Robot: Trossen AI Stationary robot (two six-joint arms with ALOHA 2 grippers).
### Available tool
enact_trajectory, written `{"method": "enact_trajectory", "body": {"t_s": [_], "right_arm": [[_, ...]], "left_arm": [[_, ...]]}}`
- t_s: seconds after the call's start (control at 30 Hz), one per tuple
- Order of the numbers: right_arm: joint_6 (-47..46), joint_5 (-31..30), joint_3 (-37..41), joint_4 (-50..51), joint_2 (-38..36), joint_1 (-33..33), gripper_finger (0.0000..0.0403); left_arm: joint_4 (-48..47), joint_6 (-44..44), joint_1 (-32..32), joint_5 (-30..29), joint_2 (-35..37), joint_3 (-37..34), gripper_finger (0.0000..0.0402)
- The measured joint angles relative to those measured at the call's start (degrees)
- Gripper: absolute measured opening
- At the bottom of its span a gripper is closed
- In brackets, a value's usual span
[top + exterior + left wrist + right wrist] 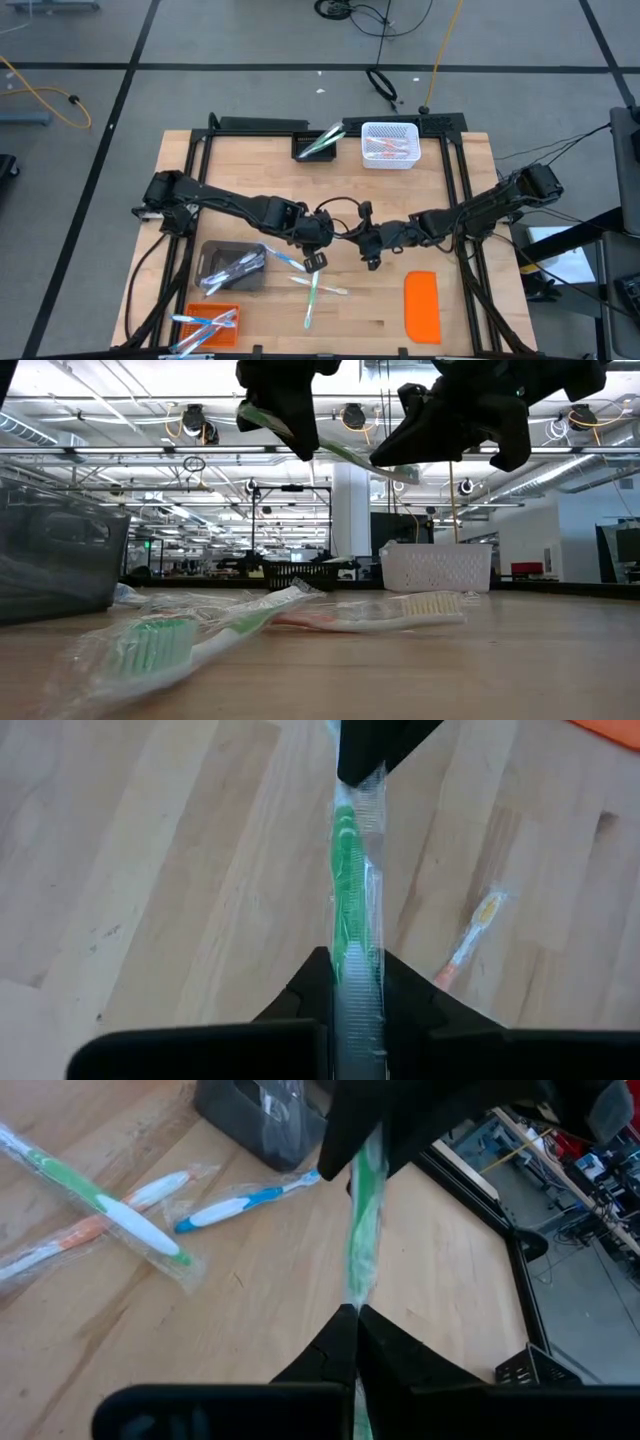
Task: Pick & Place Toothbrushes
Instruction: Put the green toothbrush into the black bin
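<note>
A green toothbrush [346, 870] in a clear wrapper hangs in the air over the table's middle, spanning between my two grippers. My left gripper [350, 975] is shut on one end and my right gripper [357, 1315] is shut on the other. In the low view the toothbrush [340, 452] slants between the left gripper [290, 415] and the right gripper [450, 435]. More wrapped toothbrushes [315, 288] lie flat on the wood below, toward the near edge. My left gripper pinches the wrapped toothbrush's end [352, 955] between its two fingers, slanting down from the table's left. The brush runs straight on from the fingertips to the other gripper, clear of the table. My right gripper pinches the opposite end [356, 1295] between its two fingers, coming nearly level from the table's right. The wrapped brush runs on from its fingertips to the left gripper, lifted clear.
A grey bin [232, 266] and an orange tray [205, 325] at the near left hold toothbrushes. An orange lid [422, 305] lies at the near right. A white basket [388, 145] and a black basket [318, 143] stand at the far edge.
</note>
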State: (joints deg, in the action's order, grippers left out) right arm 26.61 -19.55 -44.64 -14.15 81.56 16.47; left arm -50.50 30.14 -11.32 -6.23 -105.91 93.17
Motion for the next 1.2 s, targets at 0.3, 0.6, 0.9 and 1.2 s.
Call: {"method": "enact_trajectory", "body": {"t_s": [0.3,0.6,0.9,1.2], "right_arm": [[-0.8,-0.2,0.0,-0.1,0.0,0.0,0.0015],[-0.8,-4.6,0.0,-0.6,0.0,0.0,0.0086],[-4.6,-4.4,0.0,0.4,0.0,0.1,0.0124],[-7.9,-4.2,0.0,4.7,0.0,2.1,0.0125]], "left_arm": [[-1.9,0.8,0.0,-4.8,0.0,0.0,0.0035],[-8.2,4.2,1.4,-15.9,0.0,0.0,0.0035],[-10.9,3.5,5.5,-29.2,0.0,0.0,0.0035],[-5.0,-3.4,13.2,-32.9,0.1,-2.8,0.0035]]}}
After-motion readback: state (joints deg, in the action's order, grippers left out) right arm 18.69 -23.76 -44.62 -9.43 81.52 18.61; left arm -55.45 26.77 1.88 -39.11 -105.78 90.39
